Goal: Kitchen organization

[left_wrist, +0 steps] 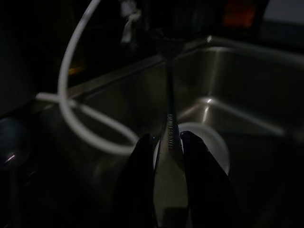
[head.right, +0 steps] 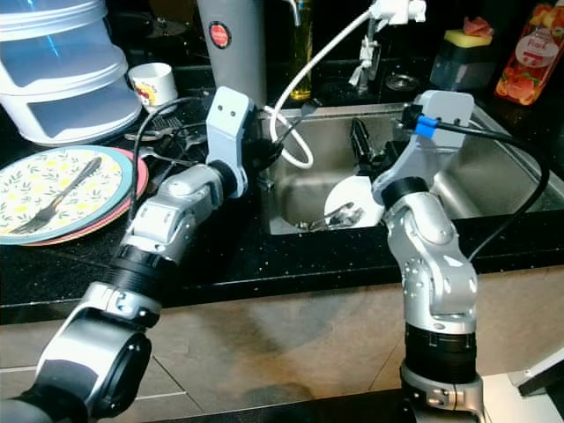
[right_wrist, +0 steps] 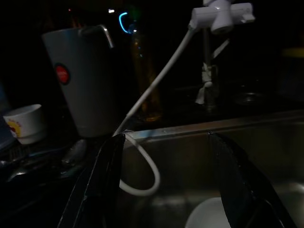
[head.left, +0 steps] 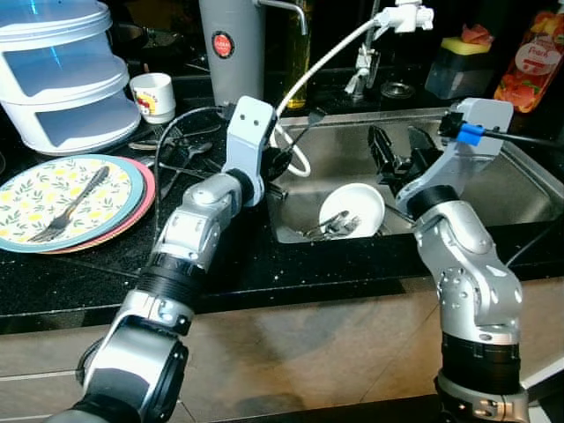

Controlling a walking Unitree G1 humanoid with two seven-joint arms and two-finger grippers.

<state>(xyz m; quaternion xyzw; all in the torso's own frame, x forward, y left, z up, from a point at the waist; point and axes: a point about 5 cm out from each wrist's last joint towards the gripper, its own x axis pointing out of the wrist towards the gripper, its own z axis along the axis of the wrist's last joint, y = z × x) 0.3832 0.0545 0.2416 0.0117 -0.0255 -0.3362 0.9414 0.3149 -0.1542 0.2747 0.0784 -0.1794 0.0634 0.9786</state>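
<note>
Left wrist view shows my left gripper with its jaws clamped on a long metal utensil, which points out over the steel sink. I cannot tell what kind of utensil it is. A white bowl lies tipped in the sink with cutlery against it. My right gripper hangs over the sink with its jaws wide apart, holding nothing. A white hose loops down from the tap. On the black surface to the left sit flowery plates with a fork on top.
</note>
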